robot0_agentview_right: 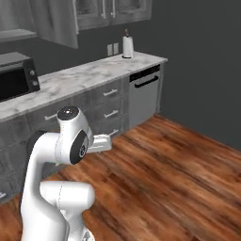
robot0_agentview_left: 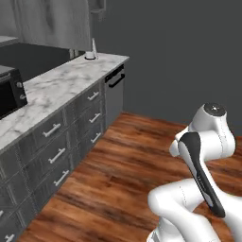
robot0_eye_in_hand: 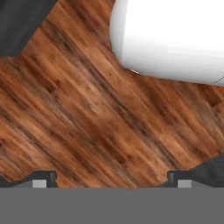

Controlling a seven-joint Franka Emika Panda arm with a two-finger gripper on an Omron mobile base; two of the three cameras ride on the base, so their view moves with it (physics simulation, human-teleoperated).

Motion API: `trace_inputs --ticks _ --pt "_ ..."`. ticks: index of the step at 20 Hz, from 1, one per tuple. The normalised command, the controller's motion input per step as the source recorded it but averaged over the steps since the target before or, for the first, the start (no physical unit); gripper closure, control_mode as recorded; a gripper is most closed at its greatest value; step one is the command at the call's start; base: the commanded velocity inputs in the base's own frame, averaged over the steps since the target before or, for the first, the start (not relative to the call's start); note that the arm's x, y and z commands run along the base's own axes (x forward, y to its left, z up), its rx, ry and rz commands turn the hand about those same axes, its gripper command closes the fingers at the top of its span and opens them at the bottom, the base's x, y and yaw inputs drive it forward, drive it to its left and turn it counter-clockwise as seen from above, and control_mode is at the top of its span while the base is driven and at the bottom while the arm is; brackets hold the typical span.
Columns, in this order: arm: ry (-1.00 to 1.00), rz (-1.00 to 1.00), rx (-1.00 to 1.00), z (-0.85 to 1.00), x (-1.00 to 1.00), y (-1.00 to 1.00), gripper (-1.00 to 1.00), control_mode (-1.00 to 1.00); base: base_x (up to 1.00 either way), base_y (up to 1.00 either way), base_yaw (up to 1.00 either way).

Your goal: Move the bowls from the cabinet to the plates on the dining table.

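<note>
Currently the gripper (robot0_eye_in_hand: 109,179) is hanging with jaws spread wide and empty, facing down at the wooden floor (robot0_eye_in_hand: 78,122), while the cabinet (robot0_agentview_right: 113,12) is sitting high above the counter (robot0_agentview_right: 94,77), doors open, bowls hidden.

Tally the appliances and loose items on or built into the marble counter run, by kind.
Black box-shaped microwave: 1
White upright paper towel roll: 1
Grey dishwasher with black bar handle: 1
Total: 3
</note>
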Motion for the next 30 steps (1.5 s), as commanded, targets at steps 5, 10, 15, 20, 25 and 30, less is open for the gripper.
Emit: trace_inputs --ticks 5,10,15,20,25,30 --pt "0.0 0.0 0.0 0.0 0.0 0.0 -1.0 1.0 0.8 0.08 0.52" --pt "0.0 0.0 0.0 0.0 0.0 0.0 -1.0 1.0 0.85 0.1 0.55" --pt "0.0 0.0 0.0 0.0 0.0 0.0 -1.0 1.0 0.72 0.17 0.46" --pt "0.0 0.0 0.0 0.0 0.0 0.0 -1.0 1.0 0.57 0.21 0.4" --pt "0.0 0.0 0.0 0.0 0.0 0.0 -1.0 1.0 0.45 0.0 0.33" --pt "0.0 0.0 0.0 0.0 0.0 0.0 -1.0 1.0 0.36 -0.19 0.33"
